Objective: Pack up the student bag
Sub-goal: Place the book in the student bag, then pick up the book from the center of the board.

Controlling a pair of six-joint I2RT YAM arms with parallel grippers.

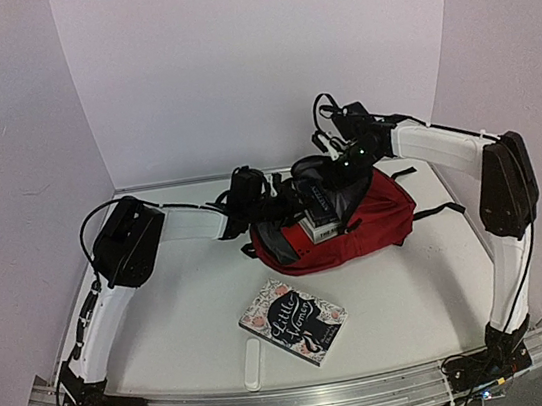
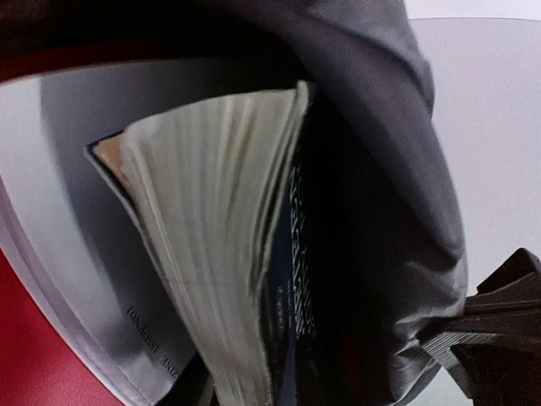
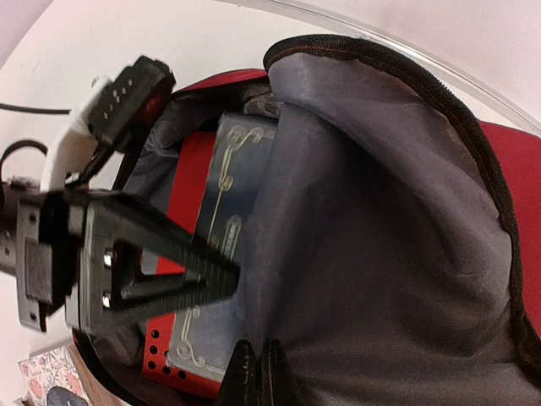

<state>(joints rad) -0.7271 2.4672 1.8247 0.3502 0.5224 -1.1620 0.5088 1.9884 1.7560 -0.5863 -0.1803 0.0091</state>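
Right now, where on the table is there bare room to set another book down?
Bare table between the left arm and the Little Women book; another patch right of the book, in front of the student bag. It is crowded at the bag's mouth, where the right arm and left arm meet.

Books half hidden inside student bag

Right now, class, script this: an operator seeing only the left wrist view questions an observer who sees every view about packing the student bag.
Operator: Anything left outside?
Observer: A floral-covered book lies on the table, on the near side of the student bag.
Operator: Where's the right gripper?
Observer: Pinching the bag's grey lining at the mouth.
Operator: Which cover faces the opening?
Observer: A dark book with pale line ornament, against a red folder.
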